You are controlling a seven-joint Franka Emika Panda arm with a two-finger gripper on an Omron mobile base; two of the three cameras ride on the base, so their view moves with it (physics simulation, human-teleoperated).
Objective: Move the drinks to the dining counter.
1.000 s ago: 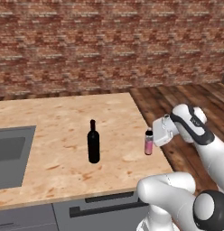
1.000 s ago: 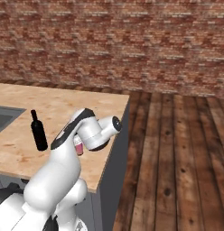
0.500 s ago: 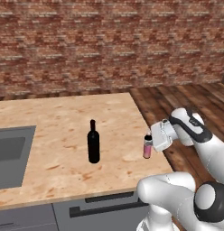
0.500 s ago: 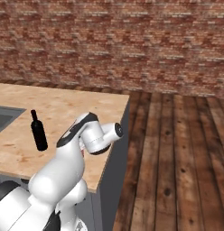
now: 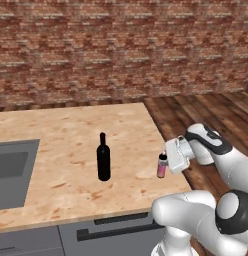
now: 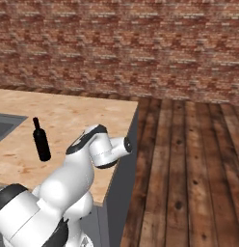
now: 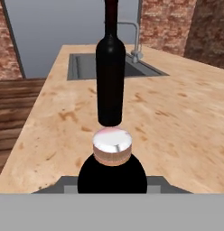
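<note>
The small pink bottle [image 5: 161, 166] with a pale cap stands upright near the right edge of the dining counter [image 5: 66, 130], and my gripper [image 5: 167, 162] is shut on it from the right. I cannot tell whether its base touches the wood top. In the hand view the pink bottle [image 7: 112, 151] sits close up at the bottom, with the tall black wine bottle [image 7: 110, 76] directly beyond it. The wine bottle [image 5: 103, 157] stands upright on the counter, a short way left of the pink one. From the right base view the wine bottle [image 6: 41, 141] shows left of my arm.
A grey sink [image 5: 11, 170] is set into the counter's left side, with its faucet [image 7: 134, 40] seen far off in the hand view. A brick wall [image 5: 121, 50] runs behind. Dark wood floor [image 6: 189, 159] lies past the counter's right edge.
My hand has lowered and shifted slightly left with the pink bottle in it. The wine bottle has not moved.
</note>
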